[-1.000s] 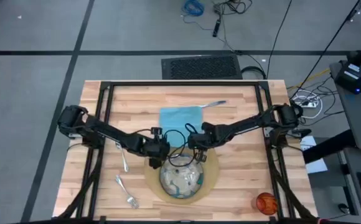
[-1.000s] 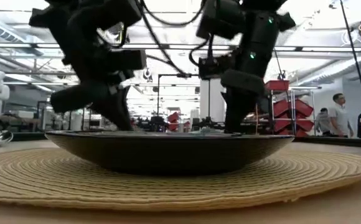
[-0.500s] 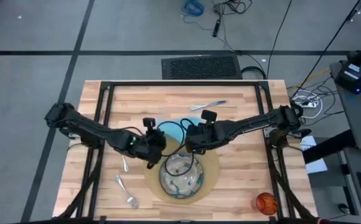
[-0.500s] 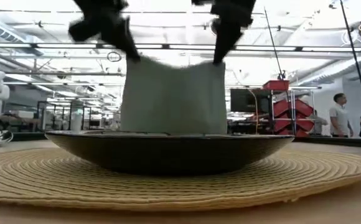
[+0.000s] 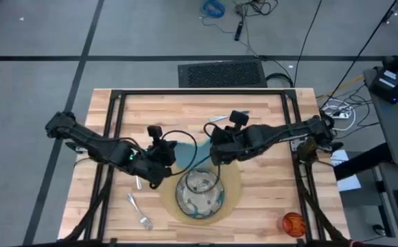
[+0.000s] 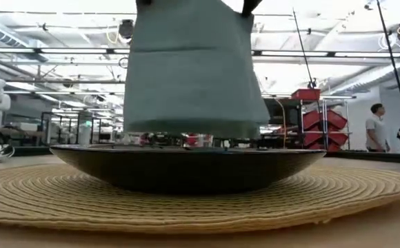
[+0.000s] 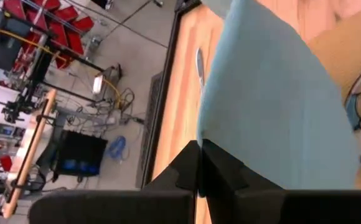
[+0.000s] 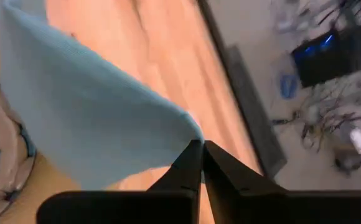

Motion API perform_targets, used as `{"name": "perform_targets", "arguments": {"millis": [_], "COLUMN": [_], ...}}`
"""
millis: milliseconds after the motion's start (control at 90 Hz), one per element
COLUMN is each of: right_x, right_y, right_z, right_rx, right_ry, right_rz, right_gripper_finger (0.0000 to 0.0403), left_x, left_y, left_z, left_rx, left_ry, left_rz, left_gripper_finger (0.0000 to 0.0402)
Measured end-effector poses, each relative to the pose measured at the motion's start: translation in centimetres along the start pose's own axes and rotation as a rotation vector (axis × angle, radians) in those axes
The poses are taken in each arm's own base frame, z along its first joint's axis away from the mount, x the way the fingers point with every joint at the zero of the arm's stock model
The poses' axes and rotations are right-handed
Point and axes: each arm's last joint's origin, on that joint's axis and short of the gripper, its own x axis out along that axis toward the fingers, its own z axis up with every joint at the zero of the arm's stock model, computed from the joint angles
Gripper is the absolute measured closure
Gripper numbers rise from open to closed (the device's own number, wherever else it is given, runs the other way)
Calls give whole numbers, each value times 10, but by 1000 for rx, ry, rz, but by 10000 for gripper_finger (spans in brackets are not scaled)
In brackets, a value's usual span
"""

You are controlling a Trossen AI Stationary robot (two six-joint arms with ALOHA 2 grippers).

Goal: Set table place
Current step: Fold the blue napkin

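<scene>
Desk: large light wooden butcher-block table [image 5: 267, 199]; round tan woven placemat [image 5: 235, 186] near its front edge, middle.
Napkin: teal cloth napkin [image 6: 193, 69], hanging clear above the dish's far side, top edge stretched between both claws, running left to right.
Dish: speckled grey round dish [image 5: 199, 195] on the placemat; nothing seen in it.
Left gripper [image 7: 199, 163]: clamped on one top corner.
Right gripper [image 8: 200, 155]: clamped on the other; neither arm nearer.
Cup: small orange cup [image 5: 293, 223], front right corner; contents not visible.
</scene>
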Motion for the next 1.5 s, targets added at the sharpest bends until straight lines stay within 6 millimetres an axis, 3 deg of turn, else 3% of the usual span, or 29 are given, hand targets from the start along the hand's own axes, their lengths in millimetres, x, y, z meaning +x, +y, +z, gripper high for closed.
{"name": "perform_targets", "arguments": {"millis": [333, 522, 644, 778, 1078, 1289, 1500], "right_x": [110, 148, 157, 159, 165, 174, 175], "right_y": [-5, -24, -35, -38, -12, -4, 2], "right_z": [-4, -6, -6, -7, -29, -38, -42], "right_rx": [11, 42, 67, 79, 78, 110, 107], "right_ry": [75, 68, 75, 95, 191, 201, 200], "right_rz": [73, 74, 85, 141, 302, 353, 387], "right_gripper_finger": [403, 403, 403, 403, 403, 403, 403], "left_x": [66, 105, 126, 135, 132, 130, 140], "left_y": [-25, -27, -25, -20, -26, -31, -49], "left_z": [-38, -61, -68, -73, -78, -77, -100], "left_rx": [38, 42, 12, 1, -16, -49, -79], "left_ry": [184, 235, 206, 217, 242, 229, 281], "left_rz": [9, -2, -53, -75, -195, -260, -300], "left_gripper_finger": [401, 401, 401, 401, 401, 401, 401]}}
